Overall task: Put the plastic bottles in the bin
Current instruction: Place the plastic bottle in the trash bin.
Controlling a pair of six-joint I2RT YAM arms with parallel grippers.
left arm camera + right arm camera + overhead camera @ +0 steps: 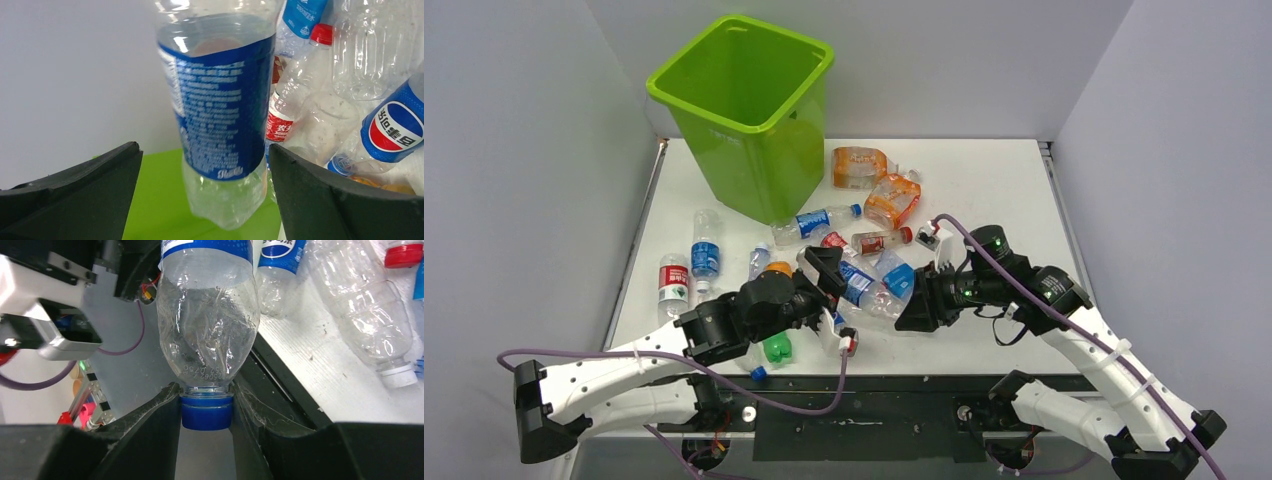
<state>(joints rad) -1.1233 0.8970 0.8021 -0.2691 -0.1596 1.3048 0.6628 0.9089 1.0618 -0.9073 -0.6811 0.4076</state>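
Note:
My right gripper [908,313] [206,401] is shut on the blue cap of a clear bottle with a blue label [860,285] [207,325], lifted off the table. The bottle's base end [220,125] lies between the fingers of my open left gripper [831,287] [202,150], with gaps on both sides. The lime-green bin [759,165] stands at the back left and shows behind the bottle in the left wrist view [150,200]. Several more bottles lie around: two orange ones [874,182], a blue-labelled one [814,222], a red-capped one [882,240], two at the left [689,265].
A green bottle [776,348] lies under the left arm near the table's front edge. A Pepsi-labelled bottle [392,127] [896,277] and a red-labelled one [290,107] lie close beside the held bottle. Grey walls close in both sides.

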